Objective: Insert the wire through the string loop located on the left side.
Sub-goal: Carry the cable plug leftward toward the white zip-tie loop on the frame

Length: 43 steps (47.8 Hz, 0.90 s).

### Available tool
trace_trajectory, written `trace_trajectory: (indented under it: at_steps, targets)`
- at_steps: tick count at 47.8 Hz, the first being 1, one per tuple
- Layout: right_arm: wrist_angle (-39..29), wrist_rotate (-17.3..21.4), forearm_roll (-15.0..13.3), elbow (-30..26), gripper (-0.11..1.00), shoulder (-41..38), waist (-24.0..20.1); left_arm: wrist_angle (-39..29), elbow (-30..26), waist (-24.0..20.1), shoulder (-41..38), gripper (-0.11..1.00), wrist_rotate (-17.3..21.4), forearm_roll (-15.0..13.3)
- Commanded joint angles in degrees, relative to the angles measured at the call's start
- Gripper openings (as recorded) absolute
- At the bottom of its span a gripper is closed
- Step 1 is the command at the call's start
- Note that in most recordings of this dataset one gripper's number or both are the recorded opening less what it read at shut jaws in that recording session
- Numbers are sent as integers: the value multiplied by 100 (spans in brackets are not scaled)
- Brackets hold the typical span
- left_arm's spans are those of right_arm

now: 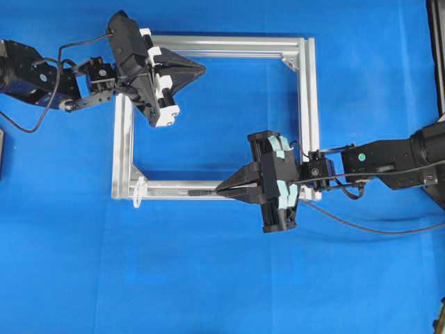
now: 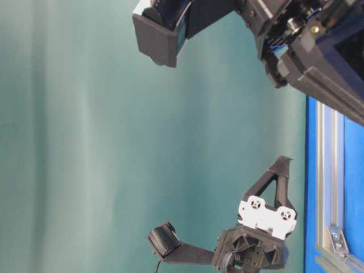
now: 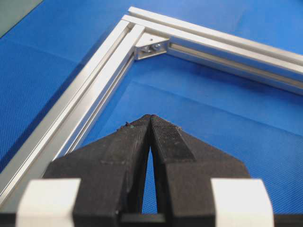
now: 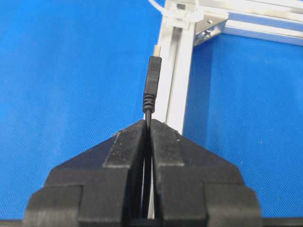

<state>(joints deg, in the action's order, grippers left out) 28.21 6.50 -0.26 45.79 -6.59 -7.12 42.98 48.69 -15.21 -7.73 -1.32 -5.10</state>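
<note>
The wire's dark plug [image 1: 198,189] with its metallic tip sticks out of my right gripper [image 1: 222,188], which is shut on the thin black wire just behind the plug. The plug lies over the near rail of the silver frame [image 1: 174,189] and points left toward the whitish string loop [image 1: 138,193] at the frame's near left corner, a short gap away. In the right wrist view the plug [image 4: 152,80] points up at the loop [image 4: 176,19] beyond my gripper [image 4: 150,122]. My left gripper [image 1: 201,68] is shut and empty, hovering inside the far left corner, its tips [image 3: 150,117] touching.
The silver frame [image 3: 94,85] lies flat on the blue cloth, with a corner bracket [image 3: 151,47] ahead of the left gripper. A thin black cable [image 1: 375,228] trails on the cloth under the right arm. A dark object [image 1: 1,149] sits at the left edge.
</note>
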Motion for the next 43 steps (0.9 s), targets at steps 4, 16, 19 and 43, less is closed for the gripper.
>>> trace_trajectory:
  at_steps: [4,16,19,43]
  targets:
    - [53,-9,0,-35,0,193,9,35,-70,18,167,0,-9,9]
    - [114,-9,9,-176,0,105,9,26,-79,26,167,0,-9,18]
    - [132,-9,0,-290,0,18,9,26,-79,18,167,0,-9,9]
    - [132,-9,9,-1160,0,-773,79,35,-79,35,167,0,-9,9]
